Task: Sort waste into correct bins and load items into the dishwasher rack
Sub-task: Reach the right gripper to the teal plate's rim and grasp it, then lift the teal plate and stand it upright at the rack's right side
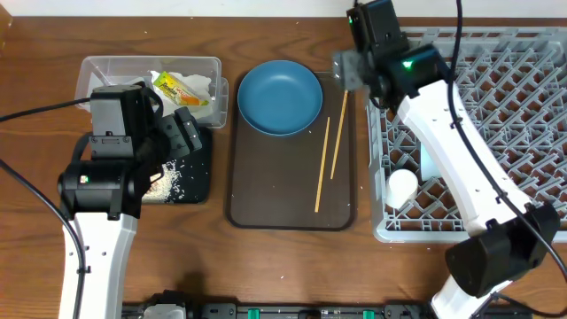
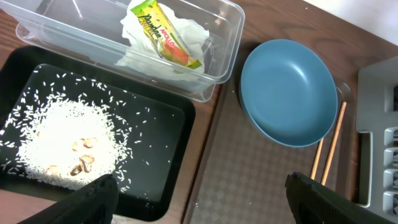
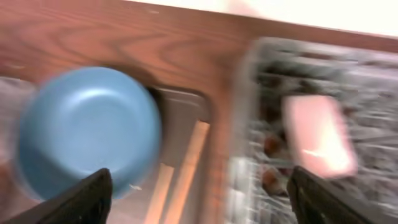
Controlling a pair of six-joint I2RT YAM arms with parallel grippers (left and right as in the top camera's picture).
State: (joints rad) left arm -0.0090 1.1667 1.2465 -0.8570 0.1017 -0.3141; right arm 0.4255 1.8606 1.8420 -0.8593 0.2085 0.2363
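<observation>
Wooden tabletop [image 1: 283, 266] underneath: the left gripper [image 2: 199, 190], jaws wide and empty, hangs over a shallow black rectangular tray [image 2: 168, 137] of white rice scraps [image 2: 62, 137], beside a clear plastic tub [image 2: 230, 37]. The right gripper [image 3: 199, 180], likewise spread, hovers between a large round blue bowl [image 3: 87, 130] with two thin wooden chopsticks [image 3: 193, 155] and the grey plastic dishwasher rack [image 3: 367, 81].

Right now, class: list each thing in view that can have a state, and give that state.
clear tub, holding napkins and snack wrapper
black tray, holding rice scraps
blue bowl, upright and empty on the brown serving tray
chopsticks, lying loose on that tray
white cup, in the dishwasher rack
left gripper, open and empty
right gripper, open and empty
</observation>
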